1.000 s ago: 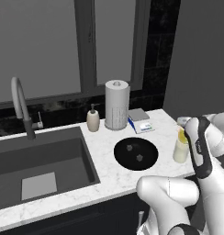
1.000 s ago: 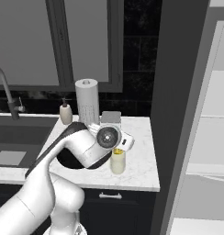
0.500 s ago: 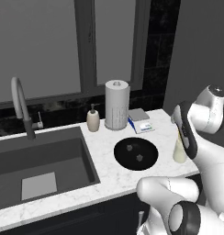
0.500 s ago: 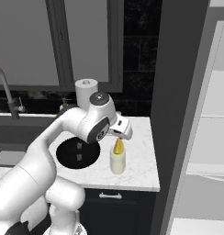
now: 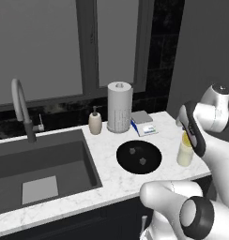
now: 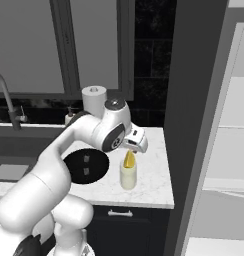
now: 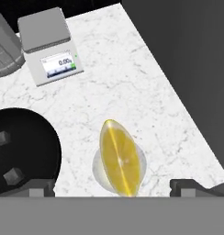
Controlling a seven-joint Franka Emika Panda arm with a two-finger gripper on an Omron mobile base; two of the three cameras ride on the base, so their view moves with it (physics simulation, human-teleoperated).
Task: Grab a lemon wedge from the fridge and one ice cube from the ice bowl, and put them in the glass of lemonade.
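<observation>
The ice bowl point(image 5: 139, 157) sat on the white marble counter point(image 5: 107, 154), to the left of the glass of lemonade point(image 5: 184, 151). It was round and black, and two small ice cubes point(image 5: 143, 161) lay inside it. A little kitchen scale point(image 7: 48, 53) stood farther back, near the paper-towel roll point(image 5: 119, 107).

The lemon wedge point(image 7: 120, 158) was already resting in the top of the glass, standing up on its edge, with its long side running near to far.

The gripper point(image 7: 113, 187) hung right above the glass. Its fingers were spread wide and held nothing.

So the lemon part looked done. The ice came next, I think. From the gripper, the ice cubes lay to the left, close by, in the bowl just beside the glass.
</observation>
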